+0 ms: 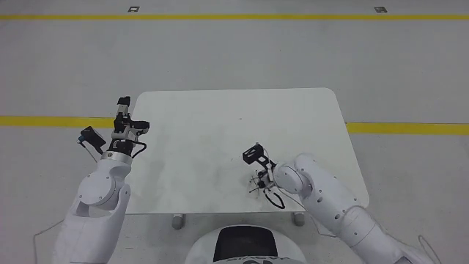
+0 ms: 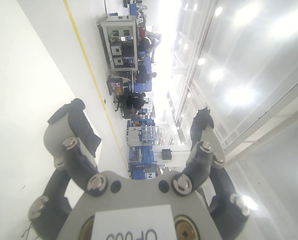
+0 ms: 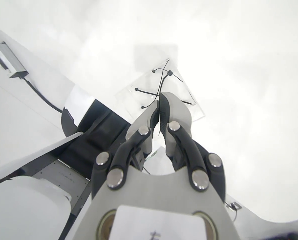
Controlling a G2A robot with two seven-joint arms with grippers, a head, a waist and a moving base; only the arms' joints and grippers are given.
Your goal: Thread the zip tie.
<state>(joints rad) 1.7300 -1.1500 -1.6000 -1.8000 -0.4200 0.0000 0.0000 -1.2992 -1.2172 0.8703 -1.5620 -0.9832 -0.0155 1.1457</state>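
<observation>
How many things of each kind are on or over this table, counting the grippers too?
zip ties, black: 4, counted by their heads
clear plastic pouch: 1
grippers: 2, the left gripper and the right gripper
table: 1
Total: 8

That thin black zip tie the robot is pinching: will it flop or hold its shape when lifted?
Probably springy rather than limp: the zip tie runs in a gentle curve out of the shut right end effector. It looks light, being so thin. Its free end may snag the other ties in the clear tray.
</observation>
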